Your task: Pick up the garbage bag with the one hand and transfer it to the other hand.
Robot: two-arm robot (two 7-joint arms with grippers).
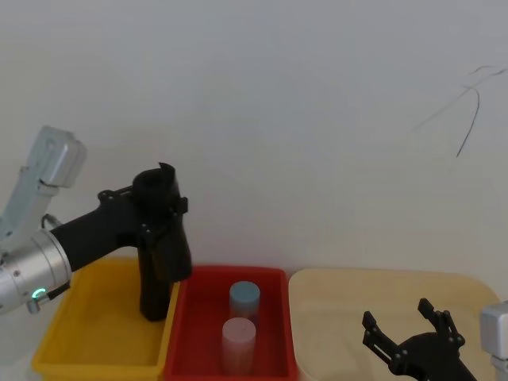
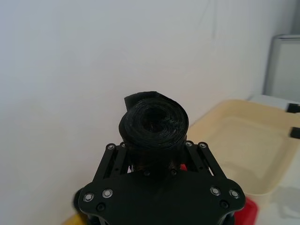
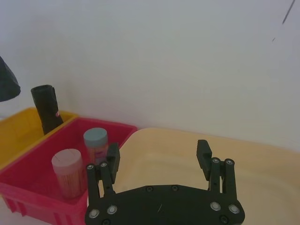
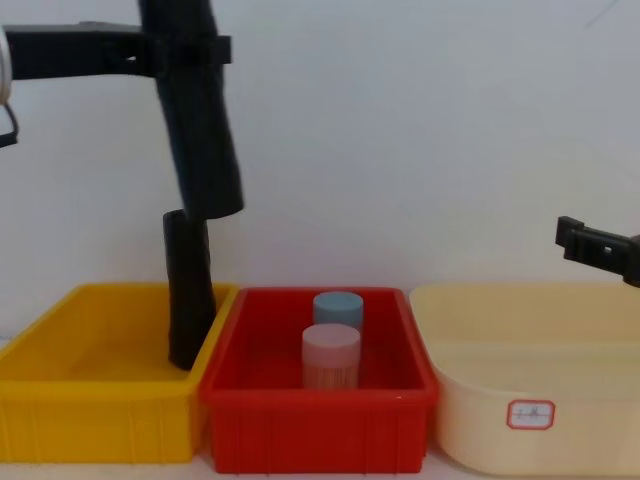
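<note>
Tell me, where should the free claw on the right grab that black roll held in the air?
Probably the bare lower half of the garbage bag, coming from the robot's right. The left gripper clamps it near the top, and it hangs almost upright, so the open right gripper can close across it below.

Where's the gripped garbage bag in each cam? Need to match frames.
Head: garbage bag left of centre, near-upright in the left gripper, above the yellow bin.
Left wrist: its rolled end, dead centre.
Right wrist: dark shape at the left edge, probably its lower end.
Chest: upper left, hanging above the other black roll.
Shared landmark: red bin, right of the bag; the right gripper hovers open farther right.
</note>
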